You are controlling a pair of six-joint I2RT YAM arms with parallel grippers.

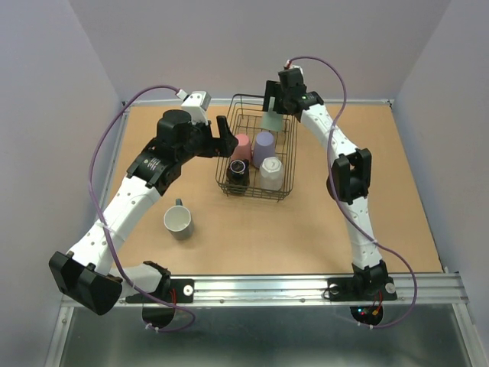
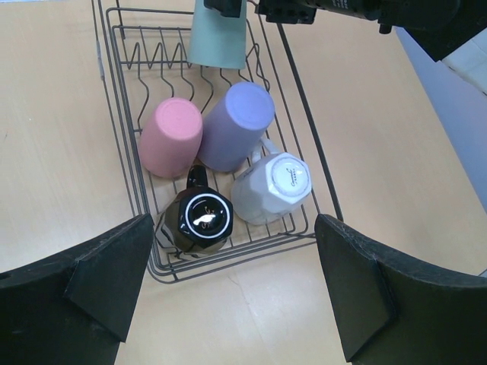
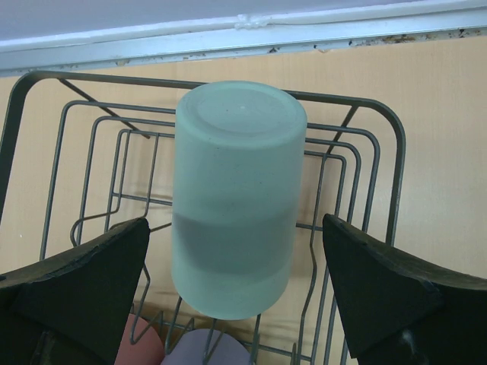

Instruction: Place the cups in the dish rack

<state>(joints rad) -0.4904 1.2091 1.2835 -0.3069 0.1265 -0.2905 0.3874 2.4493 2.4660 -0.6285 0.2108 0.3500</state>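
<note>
Arms [image 1: 130, 202] reach over dish rack [image 3: 114, 77]; right claw [image 3: 234, 228] (wide) flanks pale green cup [image 3: 237, 182], left claw [image 2: 234, 220] wide.

cups [image 2: 236, 125] fill rack's [image 3: 106, 79] near half, far-left free

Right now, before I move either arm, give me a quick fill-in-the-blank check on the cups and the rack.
1. The mug standing on the table outside the dish rack is coloured ___.
2. The pink cup lies beside the ___ cup.
3. The right gripper straddles the ___ cup.
4. The left gripper is ___.
Missing words: grey-blue; lavender; pale green; open.
</note>
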